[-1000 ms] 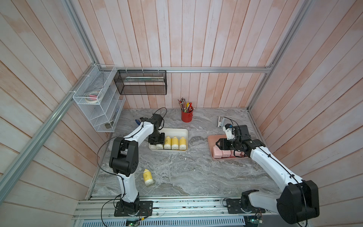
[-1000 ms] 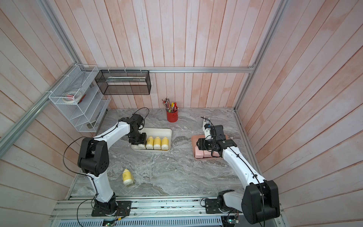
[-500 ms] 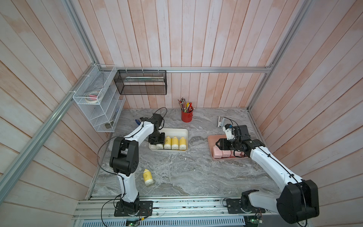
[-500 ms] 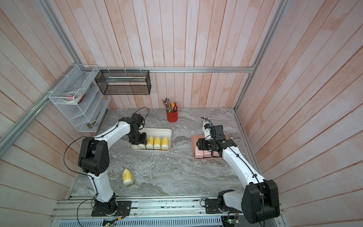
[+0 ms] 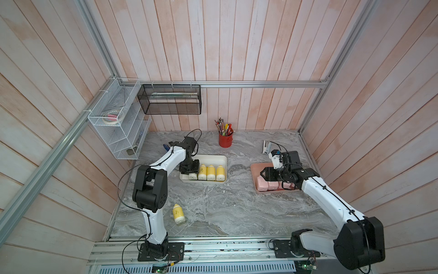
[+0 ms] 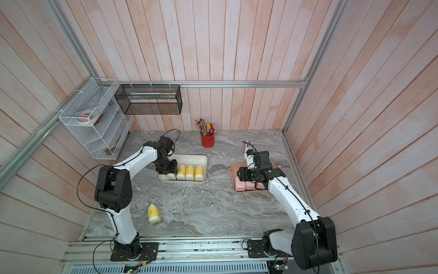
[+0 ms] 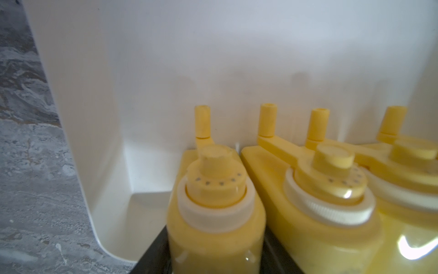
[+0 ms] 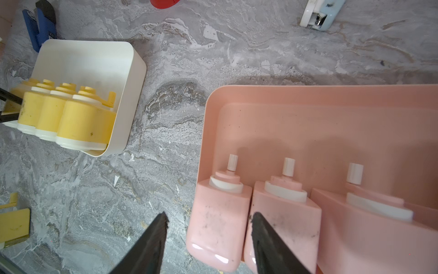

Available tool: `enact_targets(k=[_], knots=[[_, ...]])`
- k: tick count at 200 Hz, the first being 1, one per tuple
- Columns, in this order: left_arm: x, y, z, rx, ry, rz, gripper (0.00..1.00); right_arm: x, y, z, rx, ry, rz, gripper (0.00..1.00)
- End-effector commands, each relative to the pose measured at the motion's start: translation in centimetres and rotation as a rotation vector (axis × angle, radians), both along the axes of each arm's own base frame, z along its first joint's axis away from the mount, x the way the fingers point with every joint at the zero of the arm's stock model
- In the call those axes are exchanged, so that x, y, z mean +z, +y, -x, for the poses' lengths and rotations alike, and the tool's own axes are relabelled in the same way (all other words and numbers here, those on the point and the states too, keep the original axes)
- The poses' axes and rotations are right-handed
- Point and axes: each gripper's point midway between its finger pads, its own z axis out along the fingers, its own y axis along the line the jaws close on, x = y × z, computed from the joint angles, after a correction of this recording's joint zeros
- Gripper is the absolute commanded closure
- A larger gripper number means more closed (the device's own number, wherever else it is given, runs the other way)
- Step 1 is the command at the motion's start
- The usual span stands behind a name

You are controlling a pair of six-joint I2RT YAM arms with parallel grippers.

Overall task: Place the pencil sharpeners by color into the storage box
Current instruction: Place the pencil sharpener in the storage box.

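A cream storage box (image 5: pixel 213 157) holds several yellow pencil sharpeners (image 5: pixel 211 172) lying side by side. My left gripper (image 5: pixel 189 169) is down at the box's left end. In the left wrist view its black fingers (image 7: pixel 156 251) hug both sides of the end yellow sharpener (image 7: pixel 213 189). Another yellow sharpener (image 5: pixel 178 213) lies loose near the table's front left. A pink tray (image 5: pixel 255 167) holds pink sharpeners (image 5: pixel 272 184). My right gripper (image 8: pixel 209 218) is open in the air above the end pink sharpener (image 8: pixel 218 227), without touching it.
A red pencil cup (image 5: pixel 225 140) stands at the back centre. A small stapler (image 5: pixel 266 147) lies behind the pink tray. A blue object (image 8: pixel 39 28) lies behind the cream box. A white wire shelf (image 5: pixel 118 132) and a black mesh basket (image 5: pixel 170 103) hang on the walls.
Neither arm has visibly moved. The left gripper stays at the cream box's left end and the right one over the pink tray.
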Motion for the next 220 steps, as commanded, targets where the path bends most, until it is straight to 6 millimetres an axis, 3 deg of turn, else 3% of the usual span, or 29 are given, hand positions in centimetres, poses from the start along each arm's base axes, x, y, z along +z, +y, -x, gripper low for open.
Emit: enact_targets(k=[1, 63, 152, 188, 220], knots=[[0.6, -0.5, -0.4, 0.001, -0.009, 0.009, 0.43, -0.3, 0.2, 0.1, 0.002, 0.003, -0.002, 0.4], [1.1, -0.4, -0.4, 0.006, -0.016, 0.006, 0.42, -0.2, 0.3, 0.0, 0.006, 0.002, -0.005, 0.4], [4.7, 0.0, -0.4, 0.023, -0.083, -0.006, 0.42, -0.1, 0.6, 0.0, 0.016, -0.003, -0.022, 0.4], [6.8, 0.5, 0.8, 0.055, -0.114, -0.025, 0.42, -0.1, 0.8, 0.0, 0.025, 0.0, -0.031, 0.4], [9.1, 1.2, 3.2, 0.123, -0.154, -0.01, 0.41, 0.3, 1.0, 0.1, 0.029, -0.014, -0.05, 0.4]])
